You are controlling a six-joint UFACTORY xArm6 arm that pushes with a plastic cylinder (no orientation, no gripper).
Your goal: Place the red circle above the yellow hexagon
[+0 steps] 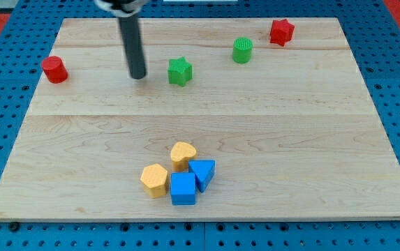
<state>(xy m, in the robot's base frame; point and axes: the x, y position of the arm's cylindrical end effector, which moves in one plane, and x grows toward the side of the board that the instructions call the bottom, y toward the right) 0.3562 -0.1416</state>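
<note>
- red circle [55, 70] sits at worktop [311, 139] upper left edge, untouched
- my tip [138, 75] down on the wood between red circle and green star [179, 71], nearer the star, touching neither
- tool: plain rod, nothing to open or close, holding nothing
- yellow hexagon [155, 180] low centre, clustered with yellow heart [183, 153], blue cube [183, 189], blue triangle [203, 172]
- likely lining up behind the circle to shove it right and down; long way off

The red circle [55, 69] is a short round block standing upright near the board's left edge in the view, toward the top; the yellow hexagon [155, 180] sits flat well apart from it, low on the board near the view's bottom, left of centre, its six-sided top facing up.
</note>
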